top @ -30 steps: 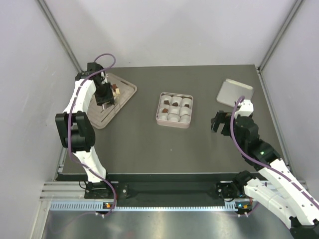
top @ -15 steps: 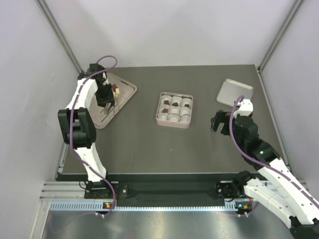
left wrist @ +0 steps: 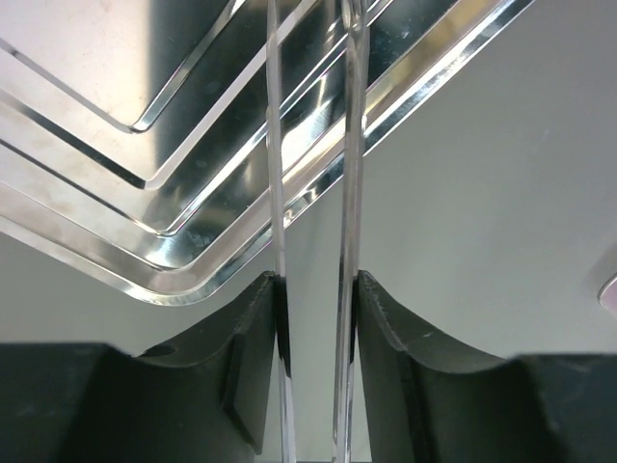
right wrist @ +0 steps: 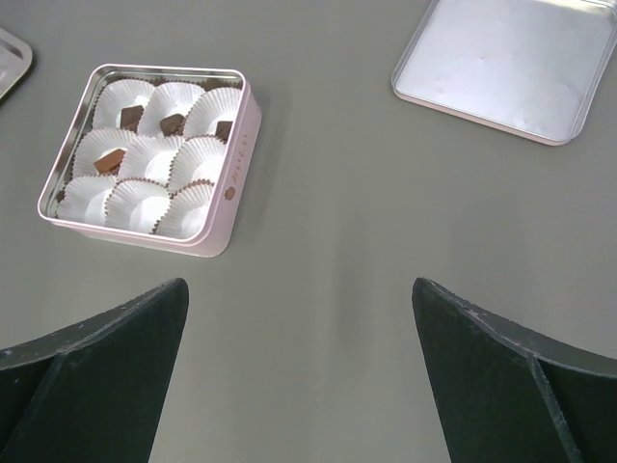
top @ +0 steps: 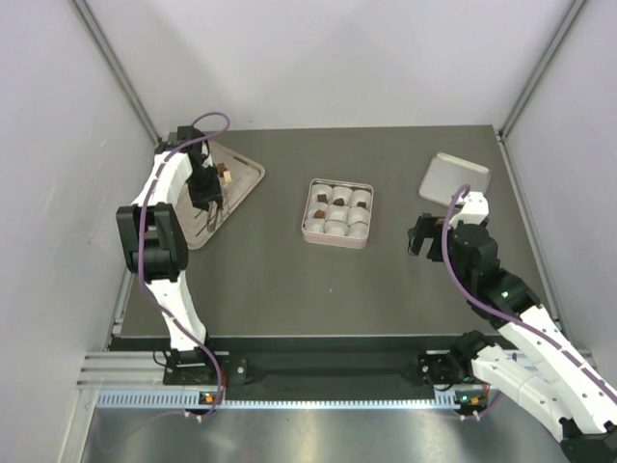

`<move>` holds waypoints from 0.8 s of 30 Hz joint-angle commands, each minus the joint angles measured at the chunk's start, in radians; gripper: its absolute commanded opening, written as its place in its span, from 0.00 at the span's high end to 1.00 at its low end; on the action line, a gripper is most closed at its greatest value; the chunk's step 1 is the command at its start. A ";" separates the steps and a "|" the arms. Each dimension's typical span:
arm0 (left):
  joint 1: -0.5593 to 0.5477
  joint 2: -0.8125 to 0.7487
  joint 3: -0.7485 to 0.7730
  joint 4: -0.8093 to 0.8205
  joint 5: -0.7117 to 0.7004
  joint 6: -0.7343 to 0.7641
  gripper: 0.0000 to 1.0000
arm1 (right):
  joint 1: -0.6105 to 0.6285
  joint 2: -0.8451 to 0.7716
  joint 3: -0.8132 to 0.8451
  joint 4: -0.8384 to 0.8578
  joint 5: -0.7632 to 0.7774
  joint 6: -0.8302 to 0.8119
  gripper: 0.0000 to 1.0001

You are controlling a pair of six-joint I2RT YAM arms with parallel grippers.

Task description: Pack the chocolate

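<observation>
Several small chocolate pieces [top: 225, 175], brown and cream, lie at the far end of a metal tray [top: 247, 181] at the back left. My left gripper [top: 205, 191] hovers over the tray, shut on thin metal tweezers [top: 209, 220]. In the left wrist view the tweezers' two blades [left wrist: 352, 193] run between my fingers [left wrist: 251, 328] above the tray's rim [left wrist: 116, 222]. A pink square tin [top: 336, 234] with white paper cups holds several brown chocolate pieces [right wrist: 174, 123]. My right gripper [top: 424, 236] is open and empty to the right of the tin [right wrist: 231, 183].
The tin's flat lid [top: 455, 177] lies at the back right and also shows in the right wrist view [right wrist: 511, 63]. Grey walls close in the table on three sides.
My left arm has lowered its gripper a little, still over the tray with the tweezers. The right arm has not moved.
</observation>
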 commanded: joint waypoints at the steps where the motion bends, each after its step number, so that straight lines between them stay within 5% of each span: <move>1: 0.002 -0.018 0.044 0.020 0.017 0.007 0.60 | 0.013 0.008 0.004 0.058 0.027 -0.017 0.00; 16: -0.050 -0.154 0.130 -0.101 0.083 -0.010 0.67 | 0.014 -0.004 0.018 0.054 -0.013 0.007 0.00; 24: -0.329 -0.230 0.121 -0.080 0.083 -0.046 0.68 | 0.014 0.005 0.025 0.039 -0.019 0.013 0.00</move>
